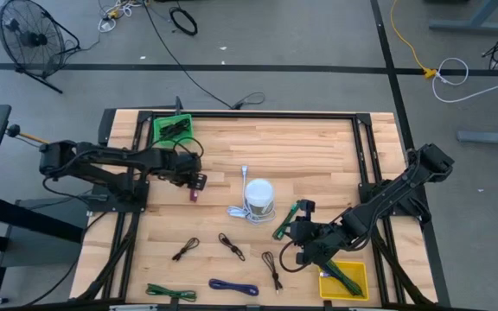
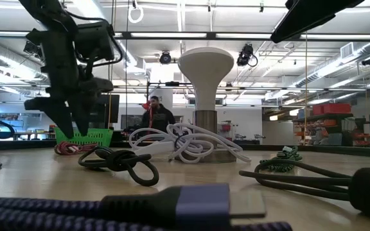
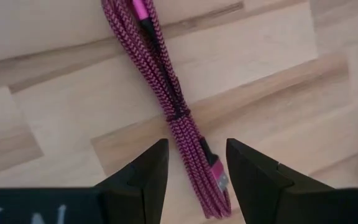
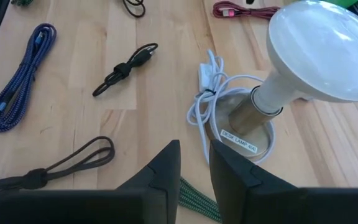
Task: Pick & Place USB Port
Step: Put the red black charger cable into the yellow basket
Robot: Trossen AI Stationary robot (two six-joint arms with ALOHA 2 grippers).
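A: Left end effector (image 1: pixel 195 180) sits at about 10 o'clock from the white desk lamp (image 1: pixel 258 198), low over the wooden table (image 1: pixel 318 147). Wrist view has its two dark fingers (image 3: pixel 143 176) apart, straddling the magenta braided USB cable (image 3: pixel 173 106). The cable lies flat on the wood, bundled and tied near the middle, one plug end between the fingertips. I cannot tell whether either finger touches it.

B: Noted. The overhead shows the same cable (image 1: pixel 194 192) as a small magenta streak just under that end effector. Right arm?

A: Right end effector (image 1: pixel 299 233) is at roughly 4 o'clock from the lamp, over a green cable (image 1: pixel 285 220). Its fingers (image 4: pixel 165 167) stand a narrow gap apart, holding nothing, with green braid showing just past the tips.

B: Bins?

A: Green bin (image 1: pixel 172 129) at the table's 11 o'clock corner, dark cables inside. Yellow bin (image 1: pixel 344 281) near 5 o'clock, with a green cable lying in it.

B: Other loose items?

A: Along the near edge: a blue cable (image 1: pixel 233 287), another green one (image 1: pixel 170 293), and three black cables, (image 1: pixel 185 249), (image 1: pixel 231 246) and (image 1: pixel 272 268). The lamp's white cord (image 4: pixel 205 93) is coiled against its base.

B: Anyone behind?

A: One person (image 2: pixel 157 118) in dark clothing, standing far back in the low view.
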